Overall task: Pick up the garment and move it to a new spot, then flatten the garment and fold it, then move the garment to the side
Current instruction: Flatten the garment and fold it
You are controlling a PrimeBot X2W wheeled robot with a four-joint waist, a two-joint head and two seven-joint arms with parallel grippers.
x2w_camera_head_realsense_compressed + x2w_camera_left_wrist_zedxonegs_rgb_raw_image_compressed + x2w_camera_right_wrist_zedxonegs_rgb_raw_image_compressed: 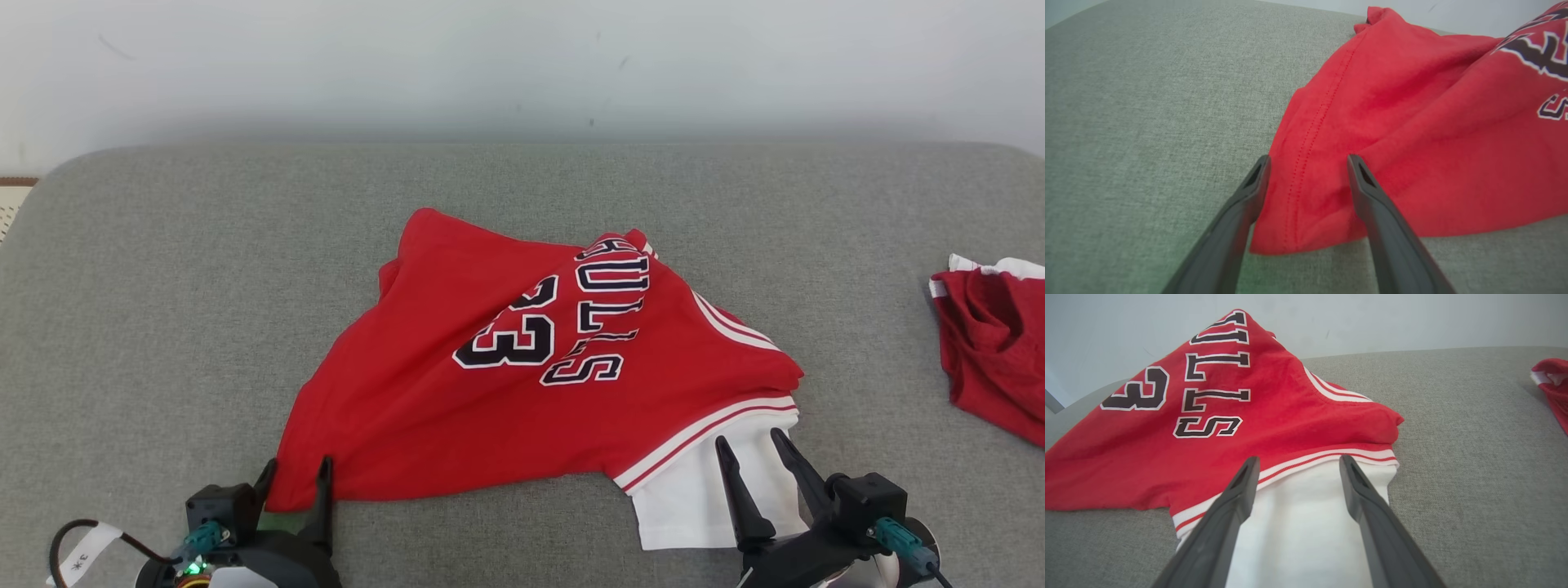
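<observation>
Fingers of the left gripper (298,474) were seen parted astride the near-left corner of the red garment (490,392), which was spread mid-cushion (163,286); the right gripper (751,445) was held agape over its white sleeve (694,498).

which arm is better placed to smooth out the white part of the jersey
Right, probably. Its open jaws sit right over the white part. The left jaws, also open, straddle the near-left corner of the red jersey, away from the white cloth.
</observation>
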